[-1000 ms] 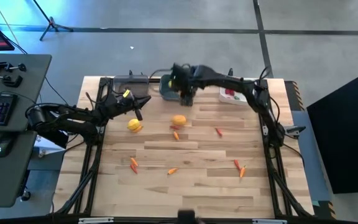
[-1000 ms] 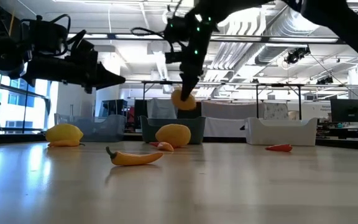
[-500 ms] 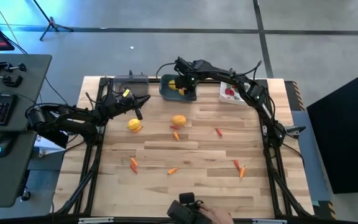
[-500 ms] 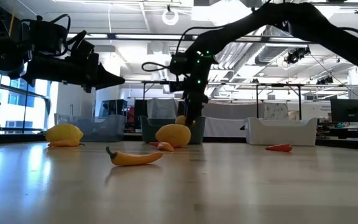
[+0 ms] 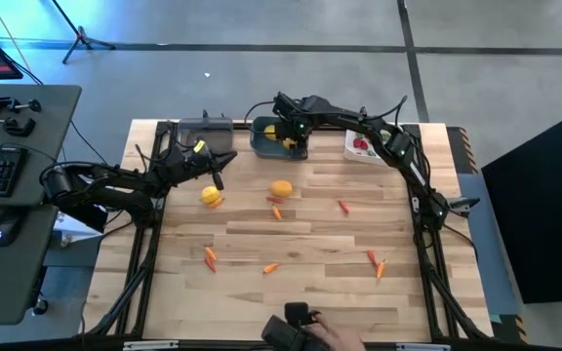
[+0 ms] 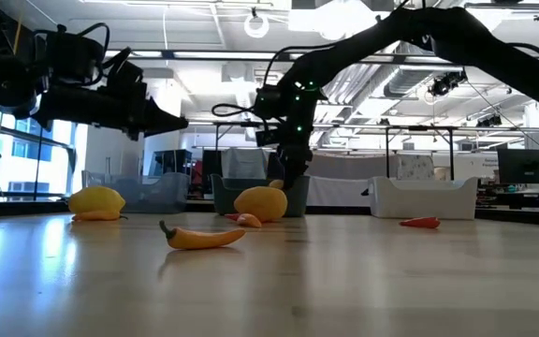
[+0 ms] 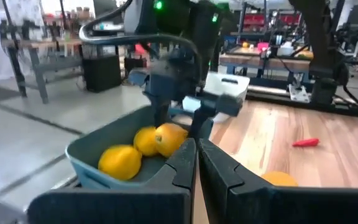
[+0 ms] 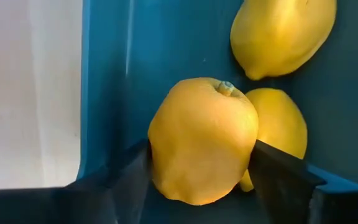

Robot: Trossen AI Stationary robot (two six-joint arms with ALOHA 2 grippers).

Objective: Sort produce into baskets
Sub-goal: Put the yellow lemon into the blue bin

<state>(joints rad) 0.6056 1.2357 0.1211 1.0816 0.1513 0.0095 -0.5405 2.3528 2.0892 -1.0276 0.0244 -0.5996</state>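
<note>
Orange — between right fingers, bin-deep

baskets: three — clear-grey, teal, white
lemons in teal basket: two
lemons on tabletop: one
arms: two

overhead looks straight down; low view sits level — both wrist cameras share the teal bin up close.
</note>
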